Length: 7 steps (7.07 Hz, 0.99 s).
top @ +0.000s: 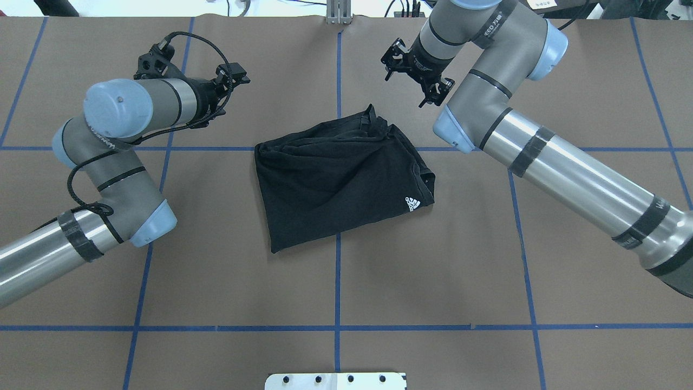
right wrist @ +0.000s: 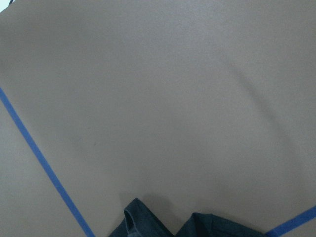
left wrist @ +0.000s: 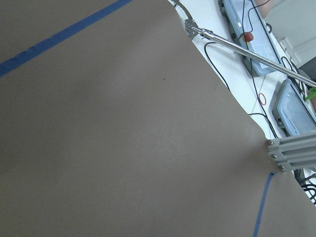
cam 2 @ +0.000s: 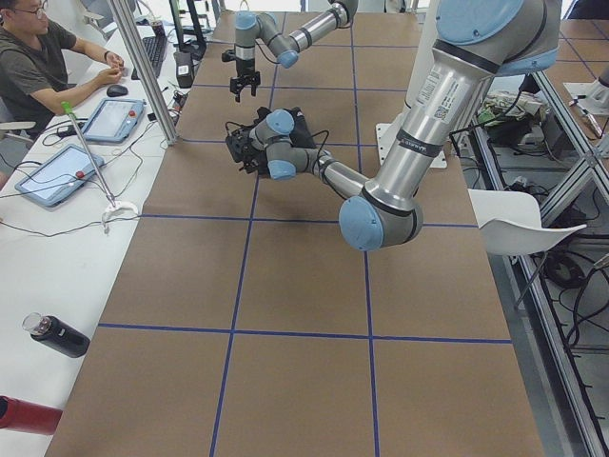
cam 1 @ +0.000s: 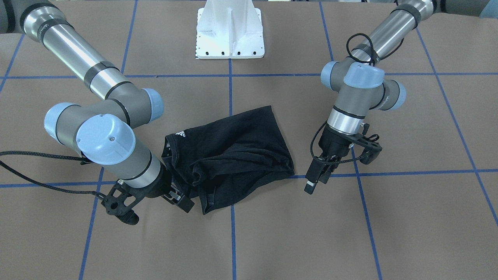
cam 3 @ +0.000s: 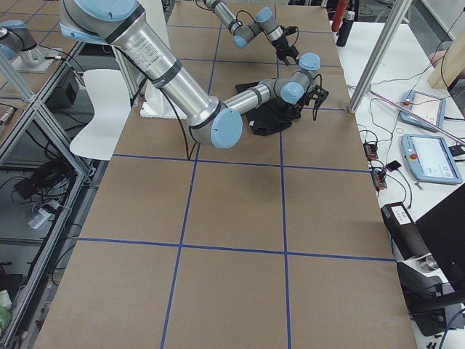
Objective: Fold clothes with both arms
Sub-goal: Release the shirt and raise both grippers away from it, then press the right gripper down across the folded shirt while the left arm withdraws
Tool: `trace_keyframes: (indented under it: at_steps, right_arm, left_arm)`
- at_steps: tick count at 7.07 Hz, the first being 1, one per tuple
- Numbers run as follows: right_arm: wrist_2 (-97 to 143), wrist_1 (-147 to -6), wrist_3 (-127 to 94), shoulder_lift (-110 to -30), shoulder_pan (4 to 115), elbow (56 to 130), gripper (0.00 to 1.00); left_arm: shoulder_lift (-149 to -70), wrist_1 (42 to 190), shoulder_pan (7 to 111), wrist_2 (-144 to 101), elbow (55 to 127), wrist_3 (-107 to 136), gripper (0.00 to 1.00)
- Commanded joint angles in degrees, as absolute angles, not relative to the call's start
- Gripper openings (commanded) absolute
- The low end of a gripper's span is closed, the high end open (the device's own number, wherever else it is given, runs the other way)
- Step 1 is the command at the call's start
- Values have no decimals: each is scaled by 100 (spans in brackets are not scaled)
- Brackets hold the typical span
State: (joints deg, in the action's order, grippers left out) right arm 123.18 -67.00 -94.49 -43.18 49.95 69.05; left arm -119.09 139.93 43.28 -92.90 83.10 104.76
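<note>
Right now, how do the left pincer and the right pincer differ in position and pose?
The right pincer hangs nearly upright, right beside the black T-shirt at its collar side; the left pincer hangs more slanted, apart from the T-shirt, with bare table between. Both pincers are open. Both are black and hold nothing that I can see.

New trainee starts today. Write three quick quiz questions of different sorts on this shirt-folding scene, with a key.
1. True or false: the black T-shirt lies bunched on the table.
2. Which claw is nearer the shirt: A) left claw B) right claw?
3. Fill in: the small logo on the shirt is ___ in colour.

Key: 1 true; 2 B; 3 white.
</note>
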Motion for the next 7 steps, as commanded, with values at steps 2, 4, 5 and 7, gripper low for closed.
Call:
trace_keyframes:
  at_steps: [2,4,5,7]
  right_arm:
    - [11336,-7518,-9571,-5263,4083,9072,22]
    - [10795,-7840,-9554,-5186,3474,9273,0]
    - [10610,-7840,-9484,-5116,3402,9159,0]
    - [10486,-7831,-9466,-4382,3384,8242,0]
  left_arm:
    - [-10885,13660,4850,-10010,9671,8786,100]
    - [-10522,13343,5324,-10483,10141,8228,100]
    - [-10320,13333,5431,-10538,10290,8061,100]
    - [-10292,13324,5432,-10538,10318,8051,100]
